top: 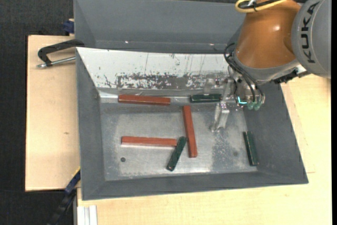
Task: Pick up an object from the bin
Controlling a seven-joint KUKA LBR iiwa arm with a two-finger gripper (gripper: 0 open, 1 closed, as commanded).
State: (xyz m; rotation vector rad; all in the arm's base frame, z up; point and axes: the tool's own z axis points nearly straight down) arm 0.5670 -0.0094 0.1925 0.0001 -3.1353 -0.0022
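Hovering right of centre, gripper point(223, 116) state I cannot tell; nearest green stick point(204, 97) looks light, rigid, smooth. I'd grip its middle, across the width.

In the grey metal bin point(89, 129), a short dark green bar point(205, 97) lies just behind-left of the gripper point(218, 124), a long red bar point(189, 130) just left, another dark green bar point(250, 148) front-right, the remaining 3 bars farther left.

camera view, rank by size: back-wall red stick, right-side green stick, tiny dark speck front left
Largest: back-wall red stick.
Then: right-side green stick, clearly shorter.
Smallest: dark speck, by far.
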